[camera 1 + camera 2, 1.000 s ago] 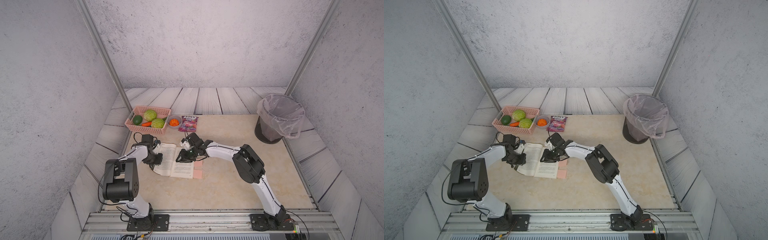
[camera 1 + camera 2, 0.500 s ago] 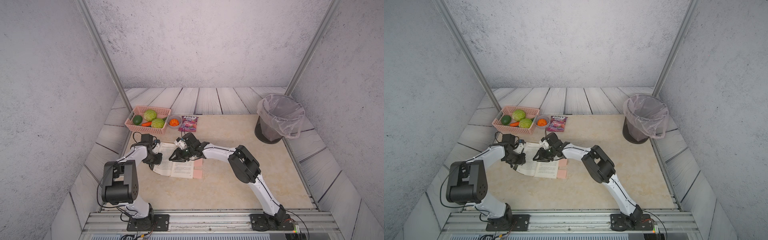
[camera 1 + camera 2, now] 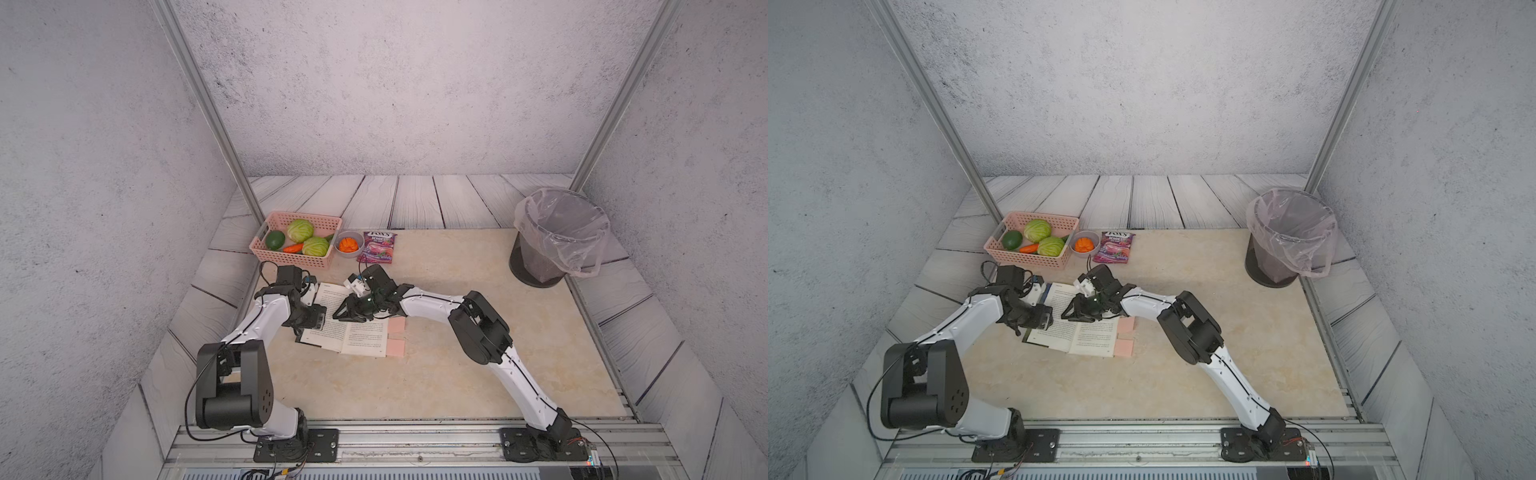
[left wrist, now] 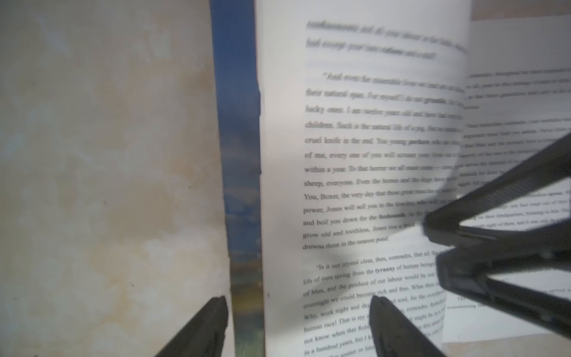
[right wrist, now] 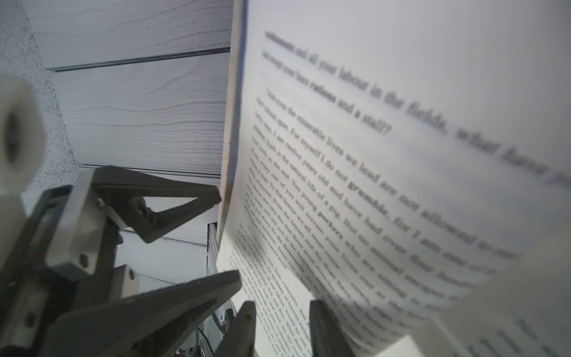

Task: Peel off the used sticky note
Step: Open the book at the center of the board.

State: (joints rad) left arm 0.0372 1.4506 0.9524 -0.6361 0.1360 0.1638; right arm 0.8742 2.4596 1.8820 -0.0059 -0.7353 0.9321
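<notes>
The pink sticky notes (image 3: 395,347) jut from the book's (image 3: 361,338) right edge, near my right gripper (image 3: 347,312) and well apart from my left gripper (image 4: 296,306), whose jaws stand apart astride the cover edge. Only the wrist views show a lifted page (image 5: 401,154) clearly; whether my right jaws pinch it, I cannot tell.

Both top views evenly lit and sharp; wrist views blurred, softly shadowed.

Matt paper book (image 3: 361,337), plastic basket (image 3: 300,263), clear plastic bin liner (image 3: 582,248), glossy snack pkt (image 3: 378,247)
</notes>
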